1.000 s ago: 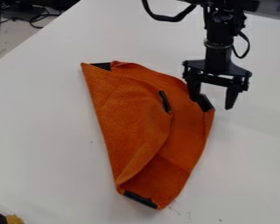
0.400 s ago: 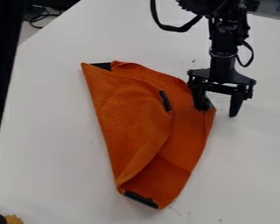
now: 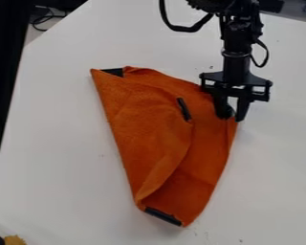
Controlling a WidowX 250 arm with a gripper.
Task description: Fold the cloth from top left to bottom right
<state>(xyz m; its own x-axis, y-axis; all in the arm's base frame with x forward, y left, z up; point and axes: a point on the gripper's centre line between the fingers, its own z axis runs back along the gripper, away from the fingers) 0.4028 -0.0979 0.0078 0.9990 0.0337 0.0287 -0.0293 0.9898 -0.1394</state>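
My gripper (image 3: 233, 117) is at the upper right of the camera view, over the right corner of the orange cloth (image 3: 149, 129). Its fingers have drawn close together, shut on that corner, and hide most of the dark patch there. The cloth lies on the table with one part folded over, the curved edge of the flap running down its middle. Black patches mark its upper left corner, its bottom corner and the flap near the centre.
The white table (image 3: 60, 143) extends around the cloth. A dark upright shape (image 3: 5, 72) runs along the left edge. At the lower left corner sits a small yellowish and black object (image 3: 14, 239).
The gripper first came down and slightly right to the cloth's right corner, then its fingers closed there and it shifted slightly left. The cloth's bottom corner slid a little to the right.
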